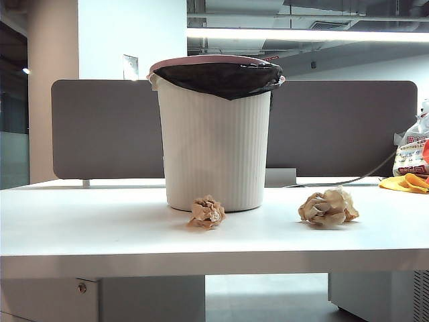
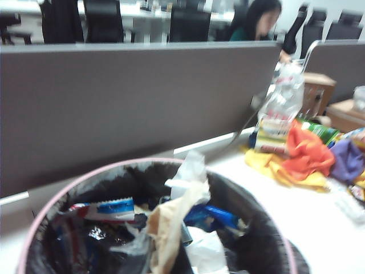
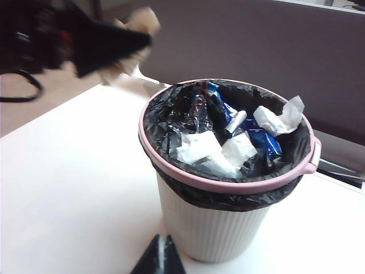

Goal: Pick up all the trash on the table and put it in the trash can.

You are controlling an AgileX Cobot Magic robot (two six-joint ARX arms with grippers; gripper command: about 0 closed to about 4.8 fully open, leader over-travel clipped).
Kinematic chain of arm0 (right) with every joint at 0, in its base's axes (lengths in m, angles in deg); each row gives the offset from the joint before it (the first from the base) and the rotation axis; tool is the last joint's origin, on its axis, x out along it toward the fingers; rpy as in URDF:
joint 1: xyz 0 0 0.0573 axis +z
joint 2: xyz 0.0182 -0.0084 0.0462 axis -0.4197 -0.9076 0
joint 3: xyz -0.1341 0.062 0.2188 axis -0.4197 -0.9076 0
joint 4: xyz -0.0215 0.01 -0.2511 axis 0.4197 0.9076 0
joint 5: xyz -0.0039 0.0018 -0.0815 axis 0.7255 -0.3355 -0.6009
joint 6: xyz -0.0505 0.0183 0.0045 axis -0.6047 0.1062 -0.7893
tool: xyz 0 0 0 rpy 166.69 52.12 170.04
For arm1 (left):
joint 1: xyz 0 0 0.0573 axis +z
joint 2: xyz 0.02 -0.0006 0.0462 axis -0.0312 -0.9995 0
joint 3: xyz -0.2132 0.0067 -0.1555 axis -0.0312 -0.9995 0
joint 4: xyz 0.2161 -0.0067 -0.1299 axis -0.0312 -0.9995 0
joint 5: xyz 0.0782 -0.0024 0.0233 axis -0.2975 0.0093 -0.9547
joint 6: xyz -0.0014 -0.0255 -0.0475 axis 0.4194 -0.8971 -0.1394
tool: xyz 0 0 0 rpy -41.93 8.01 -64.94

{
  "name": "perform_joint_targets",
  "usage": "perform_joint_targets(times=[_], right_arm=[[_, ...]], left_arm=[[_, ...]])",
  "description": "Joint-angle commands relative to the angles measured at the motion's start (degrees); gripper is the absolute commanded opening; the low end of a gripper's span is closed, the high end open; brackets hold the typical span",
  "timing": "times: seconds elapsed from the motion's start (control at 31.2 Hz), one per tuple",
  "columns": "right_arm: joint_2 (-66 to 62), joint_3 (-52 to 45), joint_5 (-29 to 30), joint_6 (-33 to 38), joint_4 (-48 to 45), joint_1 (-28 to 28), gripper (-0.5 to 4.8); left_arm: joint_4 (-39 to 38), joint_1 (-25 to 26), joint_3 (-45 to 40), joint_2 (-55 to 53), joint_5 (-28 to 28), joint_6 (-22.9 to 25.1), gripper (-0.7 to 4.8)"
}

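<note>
The trash can (image 1: 214, 154) stands mid-table, black liner folded over its pinkish rim, with wrappers and white paper inside. Two trash balls of tan paper lie on the table (image 1: 100, 228) in front of it: a small one (image 1: 206, 212) against its base and a larger, paler one (image 1: 328, 206) to the right. Neither arm shows in the exterior view. In the right wrist view my left gripper (image 3: 134, 41) hovers beside the can's rim (image 3: 171, 171), shut on a third tan ball (image 3: 142, 21). That paper (image 2: 166, 228) partly hides the left jaws. My right gripper (image 3: 162, 251) is shut and empty high above the table.
A grey-brown divider panel (image 1: 107, 127) backs the table. At the far right lie a printed white plastic bag (image 1: 410, 154) and a yellow cloth (image 1: 405, 182), with orange cloth (image 2: 308, 154) and other clutter beside them. A cable (image 1: 348, 181) runs along the back.
</note>
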Motion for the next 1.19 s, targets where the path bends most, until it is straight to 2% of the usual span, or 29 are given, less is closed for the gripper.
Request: perform_joint_targets(times=[0.03,0.32,0.35,0.38,0.42,0.45,0.48,0.58,0.83,0.9,1.03,1.19], right_arm=[[0.15,0.57,-0.55,-0.39,-0.15,-0.26,-0.08],[0.13,0.57,0.68,-0.33,1.07,-0.26,-0.08],[0.13,0.57,0.68,-0.33,1.44,-0.26,-0.08],[0.13,0.57,0.68,-0.33,1.70,-0.26,-0.08],[0.13,0.57,0.68,-0.33,2.01,-0.26,-0.08],[0.13,0.57,0.68,-0.33,2.38,-0.26,-0.08],[0.11,0.57,0.68,-0.33,2.60,-0.26,-0.08],[0.11,0.57,0.68,-0.33,2.71,-0.26,-0.08],[0.11,0.57,0.70,-0.33,2.71,-0.26,-0.08],[0.11,0.57,0.72,-0.33,2.80,-0.26,-0.08],[0.11,0.57,0.87,-0.33,2.75,-0.26,-0.08],[0.15,0.57,1.84,-0.37,2.86,-0.26,-0.08]], left_arm=[[-0.79,-0.92,3.13,-4.26,0.22,0.33,-0.06],[1.27,-2.23,7.61,-13.77,-0.37,0.59,0.06],[0.94,-2.21,7.61,-13.90,-0.37,0.59,0.71],[0.85,-2.21,7.61,-13.97,-0.44,0.81,1.69],[0.94,-2.14,7.61,-13.97,-0.52,2.01,2.91],[1.40,-2.14,7.61,-13.97,-1.18,3.80,4.47],[1.66,-2.14,7.63,-13.94,-2.34,4.96,4.79],[2.14,-2.14,7.63,-13.92,-4.02,7.34,4.79],[2.29,-2.19,7.65,-13.03,-3.67,7.48,4.79],[2.45,-2.84,7.65,-12.61,-2.84,7.41,4.79],[2.36,-2.91,7.65,-12.44,6.78,7.02,4.79],[4.66,-3.80,7.65,-10.62,4.22,8.55,4.79]])
